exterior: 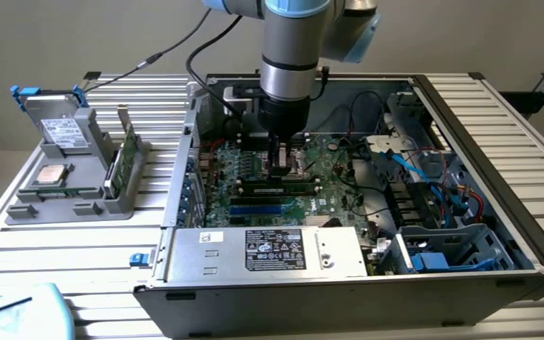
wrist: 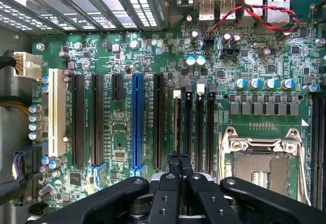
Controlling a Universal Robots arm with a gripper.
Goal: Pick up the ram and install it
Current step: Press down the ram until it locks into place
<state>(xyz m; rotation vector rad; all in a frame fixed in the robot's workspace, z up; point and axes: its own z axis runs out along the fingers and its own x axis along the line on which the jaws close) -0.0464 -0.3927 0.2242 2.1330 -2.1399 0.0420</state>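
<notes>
Exterior view high, angled down; wrist view close above motherboard (wrist: 153, 56) (shared).

The open computer case (exterior: 348, 212) leaves room from above only. Its walls ring the motherboard (wrist: 127, 81), with the power supply (exterior: 267, 251) along the near wall and a tangle of cables (exterior: 414, 170) and the drive cage (exterior: 452, 248) crowding the exterior view's right. The tool (wrist: 179, 160), pinched shut, stands among upright slots (wrist: 198, 127) beside the processor socket (wrist: 262, 158).

Even, bright lighting; wrist view sharp, exterior view slightly soft.
</notes>
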